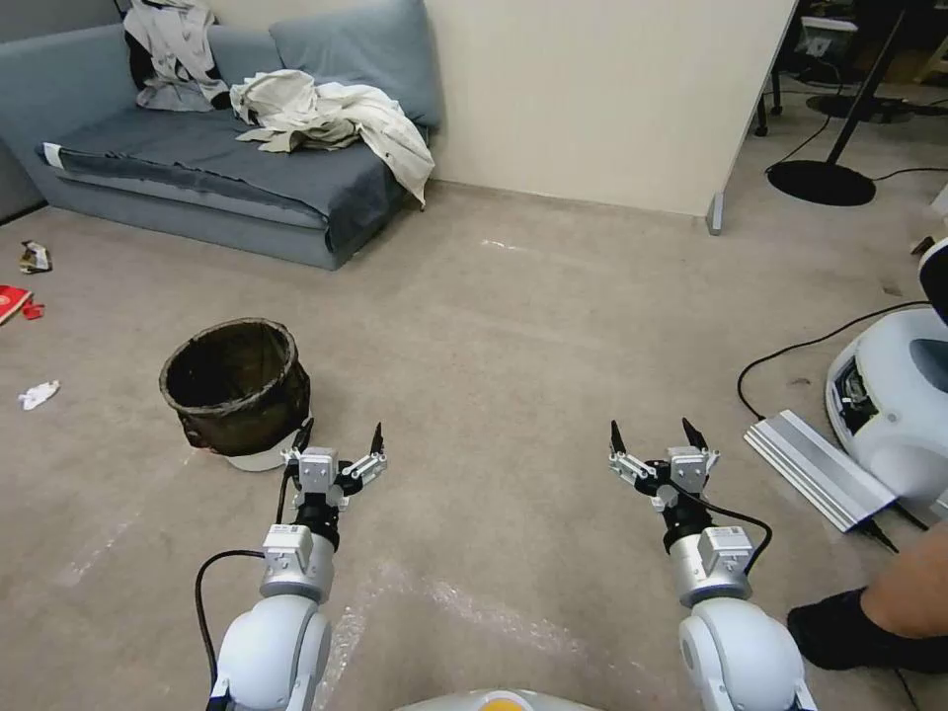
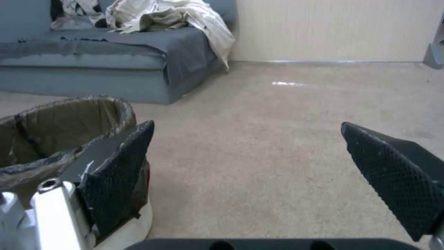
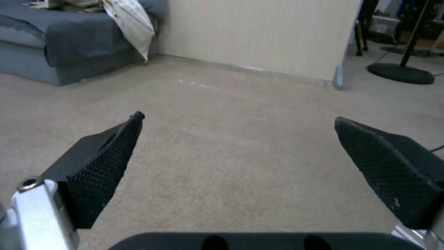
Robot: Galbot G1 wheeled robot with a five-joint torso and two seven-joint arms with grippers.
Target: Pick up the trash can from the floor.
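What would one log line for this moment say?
left gripper: open, beside trash can | right gripper: open, over floor | trash can: upright, ungrasped

Dark brown-black trash can [image 1: 235,380] liner over white base, beige-grey floor [image 1: 513,336], black cross-hatched fingers [image 2: 118,180].

The right claw [image 3: 236,159] is spreading its two black textured fingers [image 3: 104,166] wide over the beige floor [image 3: 240,114]. A blue sofa [image 3: 55,41] is sitting at the upper left of the frame, draped with a pale cloth [image 3: 131,22]. A cream wall panel [image 3: 259,31] is standing at top centre.
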